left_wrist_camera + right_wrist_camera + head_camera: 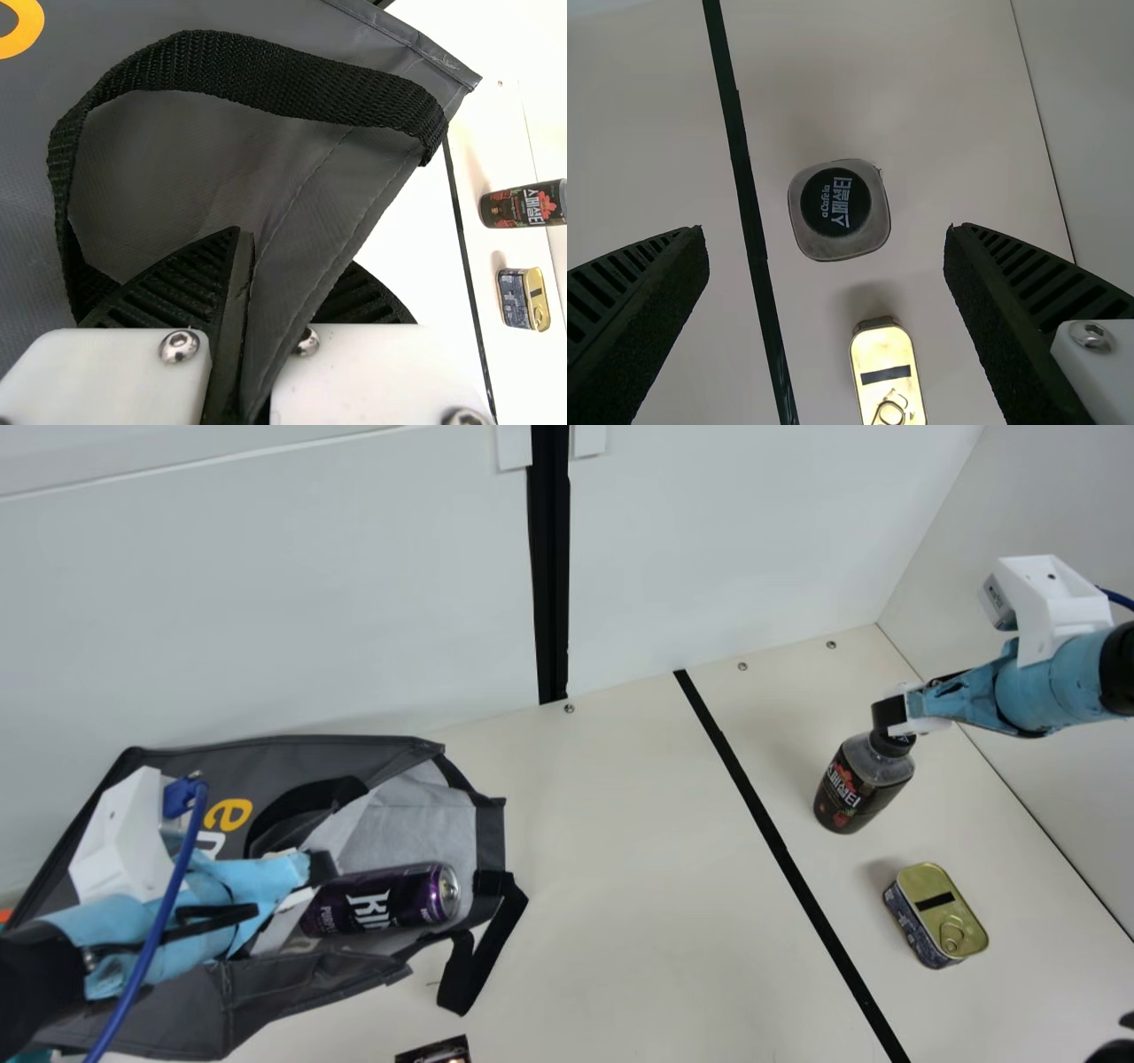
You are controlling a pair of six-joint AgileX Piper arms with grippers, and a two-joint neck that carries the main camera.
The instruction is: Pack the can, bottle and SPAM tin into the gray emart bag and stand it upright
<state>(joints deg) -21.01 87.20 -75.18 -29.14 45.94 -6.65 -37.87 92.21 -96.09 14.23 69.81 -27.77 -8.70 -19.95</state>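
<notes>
Well, bottle [849, 790] upright, cap [835, 203] up; right tool [891, 713] wide apart, left tool [321, 866] tight on bag [199, 766].

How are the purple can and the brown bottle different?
The can lies on its side, but the bottle stands upright.
The can is in the mouth of the gray bag, while the bottle is out on the table.
The can has a shiny metal top, and the bottle has a black cap.
Both are drink containers with white writing on them.
</notes>
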